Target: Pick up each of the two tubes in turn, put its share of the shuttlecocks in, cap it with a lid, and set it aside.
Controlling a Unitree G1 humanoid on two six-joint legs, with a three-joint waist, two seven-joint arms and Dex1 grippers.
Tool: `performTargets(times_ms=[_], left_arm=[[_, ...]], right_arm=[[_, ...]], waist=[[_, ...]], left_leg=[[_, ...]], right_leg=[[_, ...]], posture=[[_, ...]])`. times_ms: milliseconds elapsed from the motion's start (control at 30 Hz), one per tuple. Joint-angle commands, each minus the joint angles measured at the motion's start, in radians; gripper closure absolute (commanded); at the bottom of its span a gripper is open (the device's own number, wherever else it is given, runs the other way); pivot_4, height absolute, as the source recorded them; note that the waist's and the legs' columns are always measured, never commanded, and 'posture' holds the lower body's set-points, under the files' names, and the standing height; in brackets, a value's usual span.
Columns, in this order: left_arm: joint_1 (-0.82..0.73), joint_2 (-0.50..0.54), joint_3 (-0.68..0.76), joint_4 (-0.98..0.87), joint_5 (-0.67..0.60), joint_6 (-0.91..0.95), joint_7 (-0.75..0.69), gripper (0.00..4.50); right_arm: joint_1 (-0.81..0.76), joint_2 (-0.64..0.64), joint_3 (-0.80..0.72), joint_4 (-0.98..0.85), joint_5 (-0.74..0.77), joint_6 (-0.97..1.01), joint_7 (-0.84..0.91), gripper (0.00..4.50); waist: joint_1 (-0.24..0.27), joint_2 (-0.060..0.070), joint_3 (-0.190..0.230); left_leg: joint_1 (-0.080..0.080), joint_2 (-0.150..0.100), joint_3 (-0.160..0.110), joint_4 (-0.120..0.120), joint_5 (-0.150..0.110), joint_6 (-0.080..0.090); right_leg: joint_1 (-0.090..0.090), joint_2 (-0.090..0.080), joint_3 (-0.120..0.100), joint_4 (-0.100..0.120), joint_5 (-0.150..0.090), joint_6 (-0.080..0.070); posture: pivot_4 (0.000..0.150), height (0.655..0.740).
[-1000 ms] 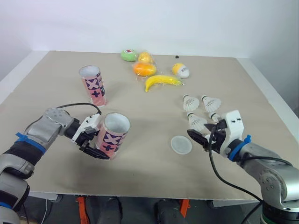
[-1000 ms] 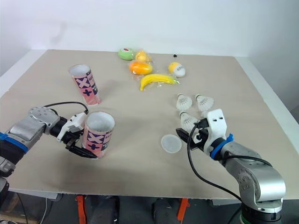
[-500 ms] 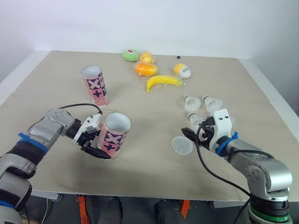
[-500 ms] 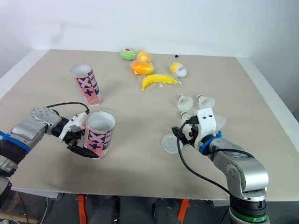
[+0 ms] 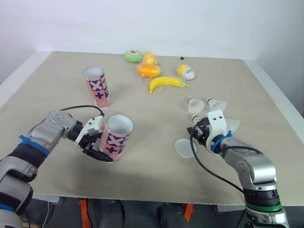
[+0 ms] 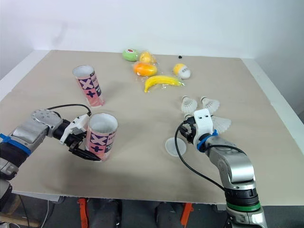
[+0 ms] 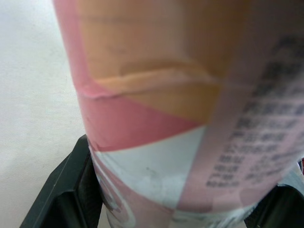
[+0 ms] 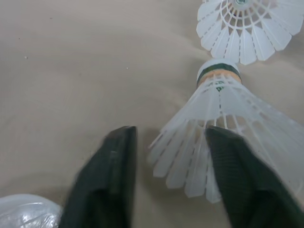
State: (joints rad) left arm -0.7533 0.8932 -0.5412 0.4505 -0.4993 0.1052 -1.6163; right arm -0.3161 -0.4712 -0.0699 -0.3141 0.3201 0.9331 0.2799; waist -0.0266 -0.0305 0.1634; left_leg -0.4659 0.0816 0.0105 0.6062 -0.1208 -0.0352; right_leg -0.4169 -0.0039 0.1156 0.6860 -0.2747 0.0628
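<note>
My left gripper (image 5: pixel 93 141) is shut on a pink tube (image 5: pixel 116 138) standing open-mouthed near the table's front left; its pink and white wall (image 7: pixel 156 123) sits between the black fingers. A second pink tube (image 5: pixel 96 85) stands farther back. My right gripper (image 5: pixel 196 133) is low over the shuttlecocks, and its fingers (image 8: pixel 107 175) straddle the skirt of one shuttlecock (image 8: pixel 216 123) with a small gap on one side. Two more shuttlecocks (image 5: pixel 194 104) (image 5: pixel 216 103) lie just beyond, and another skirt (image 5: pixel 232 124) shows at the gripper's right. A clear lid (image 5: pixel 184 147) lies beside the gripper.
At the back of the table lie a banana (image 5: pixel 166 83), an orange fruit (image 5: pixel 147 70), a green fruit (image 5: pixel 133 56) and a yellow and white one (image 5: pixel 185 71). The table's front edge (image 5: pixel 156 194) runs close below both arms.
My right gripper has moved forward and left from beside the lid onto a shuttlecock, and its fingers have narrowed around the skirt. The left gripper and its tube have stayed put.
</note>
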Motion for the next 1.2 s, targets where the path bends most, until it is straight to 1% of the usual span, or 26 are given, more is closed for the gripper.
performTargets(times_ms=[33, 67, 200, 367, 433, 533, 567, 633, 733, 867, 1067, 1167, 1200], left_arm=[[-0.004, 0.001, 0.016, -0.008, 0.011, -0.008, 0.002, 1.23], [-0.005, 0.000, 0.016, -0.006, 0.011, -0.008, 0.002, 1.23], [-0.005, 0.000, 0.016, -0.006, 0.010, -0.011, 0.002, 1.23], [-0.011, -0.010, 0.012, 0.003, 0.013, -0.014, 0.002, 1.23], [-0.014, -0.013, 0.009, 0.006, 0.014, -0.015, 0.002, 1.23], [-0.025, -0.023, -0.001, 0.018, 0.017, -0.021, 0.002, 1.23], [-0.031, -0.027, -0.006, 0.026, 0.018, -0.024, 0.002, 1.23], [-0.043, -0.032, -0.014, 0.038, 0.021, -0.030, 0.002, 1.23], [-0.056, -0.036, -0.022, 0.051, 0.020, -0.035, 0.002, 1.23], [-0.063, -0.033, -0.033, 0.052, 0.017, -0.036, 0.002, 1.23], [-0.071, -0.018, -0.048, 0.045, 0.007, -0.034, 0.002, 1.23], [-0.077, -0.011, -0.059, 0.042, 0.004, -0.033, 0.002, 1.23], [-0.080, -0.010, -0.062, 0.043, 0.004, -0.033, 0.002, 1.23]], right_arm=[[-0.030, -0.028, 0.001, -0.052, -0.008, -0.016, 0.020, 3.92], [-0.034, -0.037, 0.006, -0.071, -0.007, -0.006, 0.027, 4.40], [-0.054, -0.050, 0.001, -0.147, 0.014, 0.039, 0.040, 4.40], [-0.104, -0.088, 0.021, -0.276, 0.119, 0.081, 0.156, 4.40], [-0.144, -0.139, 0.063, -0.310, 0.138, 0.038, 0.246, 4.40], [-0.234, -0.244, 0.141, -0.337, 0.133, -0.103, 0.436, 4.40], [-0.280, -0.280, 0.170, -0.328, 0.126, -0.154, 0.515, 4.40], [-0.380, -0.333, 0.225, -0.285, 0.116, -0.238, 0.652, 4.40], [-0.499, -0.345, 0.285, -0.200, 0.084, -0.326, 0.760, 4.40], [-0.640, -0.307, 0.359, -0.069, 0.028, -0.423, 0.860, 4.40], [-0.747, -0.241, 0.458, 0.064, -0.067, -0.533, 0.967, 4.40], [-0.799, -0.188, 0.488, 0.114, -0.072, -0.555, 1.026, 4.40], [-0.812, -0.177, 0.491, 0.132, -0.071, -0.556, 1.041, 4.14]], waist=[[0.000, 0.000, 0.000], [0.000, 0.000, 0.000], [0.000, 0.000, 0.000], [0.000, 0.000, 0.000], [0.001, 0.000, 0.000], [0.002, 0.001, 0.001], [0.002, 0.004, 0.002], [0.003, 0.005, 0.003], [0.004, 0.004, 0.002], [0.003, 0.005, 0.003], [0.006, 0.005, 0.003], [0.005, 0.006, 0.003], [0.005, 0.006, 0.003]], left_leg=[[0.000, 0.000, 0.000, 0.000, 0.000, 0.000], [0.000, 0.000, 0.000, 0.000, 0.000, 0.000], [0.000, 0.000, 0.000, 0.000, 0.000, 0.000], [0.000, 0.000, 0.000, 0.000, 0.000, 0.000], [0.000, 0.000, 0.000, 0.000, 0.000, 0.000], [0.000, 0.000, 0.000, 0.000, 0.000, 0.000], [0.000, 0.000, 0.001, 0.000, 0.000, 0.000], [0.000, 0.000, 0.002, 0.001, 0.000, 0.000], [0.000, 0.001, 0.002, 0.001, 0.000, 0.000], [0.000, 0.001, 0.004, 0.001, 0.000, 0.000], [0.000, 0.001, 0.004, -0.001, 0.000, 0.000], [-0.001, 0.001, 0.004, -0.002, 0.000, 0.000], [-0.001, 0.001, 0.004, -0.002, 0.000, 0.000]], right_leg=[[0.000, 0.000, 0.000, 0.000, 0.000, 0.000], [0.000, 0.000, 0.000, 0.000, 0.000, 0.000], [0.000, 0.000, 0.000, 0.000, 0.000, 0.000], [0.000, 0.000, 0.000, 0.000, 0.000, 0.000], [0.000, 0.000, 0.000, 0.000, 0.000, 0.000], [0.000, -0.001, 0.000, 0.000, 0.000, 0.000], [0.000, -0.002, 0.000, -0.001, 0.000, 0.000], [0.000, -0.003, -0.001, -0.001, 0.000, 0.000], [-0.001, -0.003, -0.002, -0.001, 0.001, 0.000], [-0.002, -0.003, -0.002, -0.001, 0.001, -0.001], [-0.002, -0.003, -0.002, -0.001, 0.000, -0.002], [-0.003, -0.003, -0.002, -0.001, 0.000, -0.002], [-0.004, -0.003, -0.002, -0.001, 0.000, -0.002]], posture=[[0.150, 0.7321], [0.150, 0.7321], [0.150, 0.7321], [0.150, 0.7321], [0.150, 0.7321], [0.150, 0.7321], [0.150, 0.7321], [0.150, 0.7321], [0.150, 0.7321], [0.150, 0.7321], [0.150, 0.7321], [0.150, 0.7321], [0.150, 0.7321]])
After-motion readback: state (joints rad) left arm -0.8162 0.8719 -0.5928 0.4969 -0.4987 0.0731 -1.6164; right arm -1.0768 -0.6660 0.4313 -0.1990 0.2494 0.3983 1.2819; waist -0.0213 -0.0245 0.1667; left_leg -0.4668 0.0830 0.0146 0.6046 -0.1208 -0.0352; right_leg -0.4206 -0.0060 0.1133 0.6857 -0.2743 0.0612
